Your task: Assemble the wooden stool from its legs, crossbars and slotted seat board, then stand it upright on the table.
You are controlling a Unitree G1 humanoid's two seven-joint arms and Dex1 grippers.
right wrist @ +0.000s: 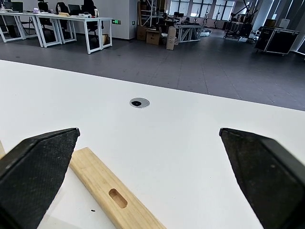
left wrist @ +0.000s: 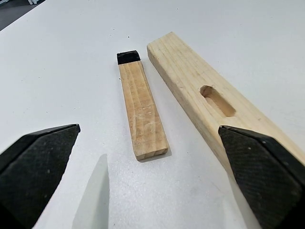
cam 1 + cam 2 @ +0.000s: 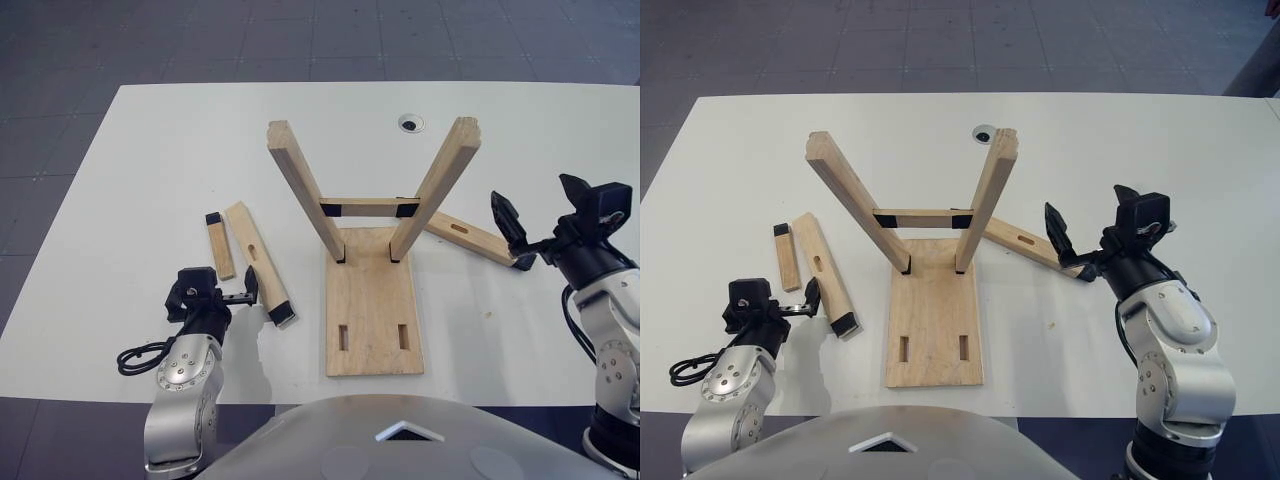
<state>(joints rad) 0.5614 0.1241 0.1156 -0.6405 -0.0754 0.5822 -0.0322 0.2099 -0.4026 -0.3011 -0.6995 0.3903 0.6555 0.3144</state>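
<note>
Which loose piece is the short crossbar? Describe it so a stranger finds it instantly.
Start at the seat board lying flat on the table. To the robot's left lie two sticks side by side; the crossbar is the outer one. It is shorter and thinner than the slotted leg beside it, has no slot, and its black end is the far one.

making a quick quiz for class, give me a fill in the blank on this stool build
The seat board has ___ legs slotted into it. The short loose crossbar lies on the robot's ___ side of the board. The left tool and right tool are both ___.
Missing: two; left; open
</note>
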